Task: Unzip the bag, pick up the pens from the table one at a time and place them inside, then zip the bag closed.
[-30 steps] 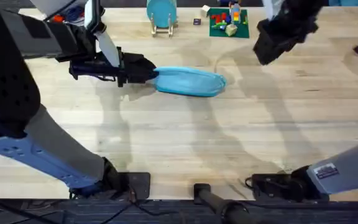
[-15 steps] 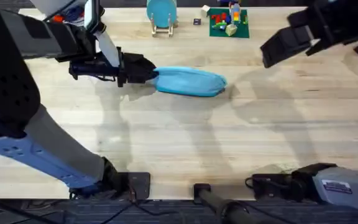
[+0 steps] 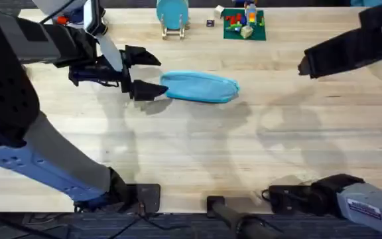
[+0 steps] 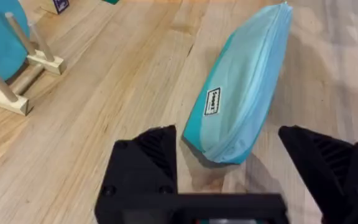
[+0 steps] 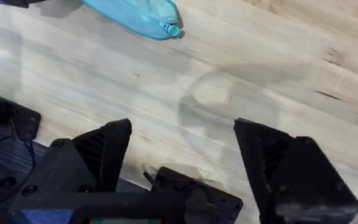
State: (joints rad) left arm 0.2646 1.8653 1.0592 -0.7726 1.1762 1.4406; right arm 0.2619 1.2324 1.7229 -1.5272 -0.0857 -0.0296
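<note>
bag label, left gripper spread

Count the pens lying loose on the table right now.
0. No pen lies loose on the table around the bag, which sits closed between the open left gripper and the far-off right gripper. Any pens may be hidden inside the bag.

bag cut by frame edge
</note>
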